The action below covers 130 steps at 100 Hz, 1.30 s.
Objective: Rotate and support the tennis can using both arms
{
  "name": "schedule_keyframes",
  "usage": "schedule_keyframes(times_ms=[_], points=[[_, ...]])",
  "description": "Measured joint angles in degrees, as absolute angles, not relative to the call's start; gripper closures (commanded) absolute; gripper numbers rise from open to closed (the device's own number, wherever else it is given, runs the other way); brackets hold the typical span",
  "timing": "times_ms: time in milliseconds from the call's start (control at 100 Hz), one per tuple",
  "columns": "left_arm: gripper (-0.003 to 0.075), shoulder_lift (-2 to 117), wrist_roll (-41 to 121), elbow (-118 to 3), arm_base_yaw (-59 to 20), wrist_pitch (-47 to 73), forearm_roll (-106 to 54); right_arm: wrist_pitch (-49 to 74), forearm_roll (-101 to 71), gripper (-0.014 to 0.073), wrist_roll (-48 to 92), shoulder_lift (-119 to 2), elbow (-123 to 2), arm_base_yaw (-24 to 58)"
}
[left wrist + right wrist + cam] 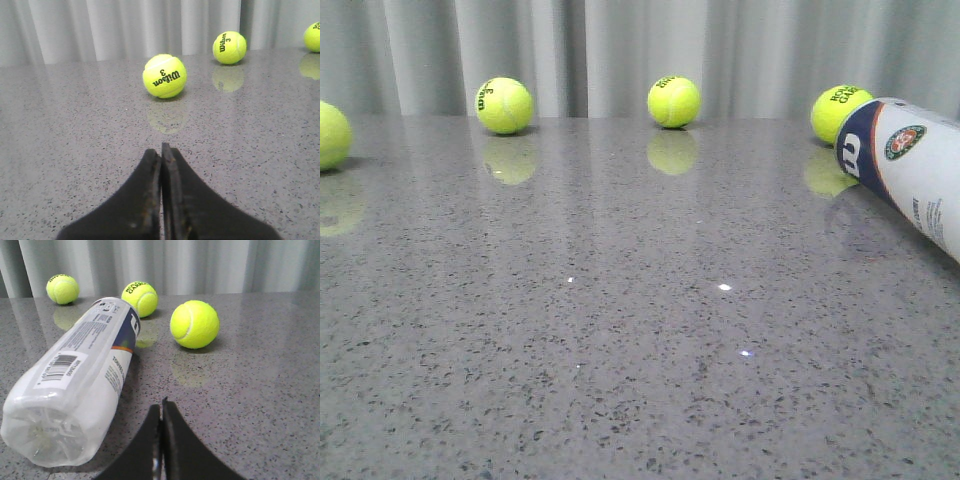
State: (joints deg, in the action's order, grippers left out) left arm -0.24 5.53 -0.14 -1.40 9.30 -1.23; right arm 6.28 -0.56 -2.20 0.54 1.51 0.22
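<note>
Grey table (260,390), tennis can (80,385) beside closed jaws

tennis can (910,170) cut by front view's right edge.

The left gripper (161,152) sits low over the speckled grey table (65,150), its two black fingers (145,200) pressed together with only a thin dark seam between them and nothing held. Beyond the fingertips, apart from them, a yellow-green tennis ball (164,75) rests on the table, its black "Wilson 3" print facing the camera (the lettering reads upside down). Its pale reflection shows on the glossy surface just beneath it. A second tennis ball (229,47) lies farther back near the grey pleated curtain (125,27), also marked Wilson 3. A third ball (313,36) is cut off by the picture's edge.
</note>
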Motion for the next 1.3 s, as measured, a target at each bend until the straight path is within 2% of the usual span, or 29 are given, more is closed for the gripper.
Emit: schedule_keyframes(times_ms=[1300], points=[[0.0741,-0.24,5.53,-0.14,-1.4,9.3,-1.23,7.21,-0.56,0.0659,-2.2,0.54,1.21,0.22]])
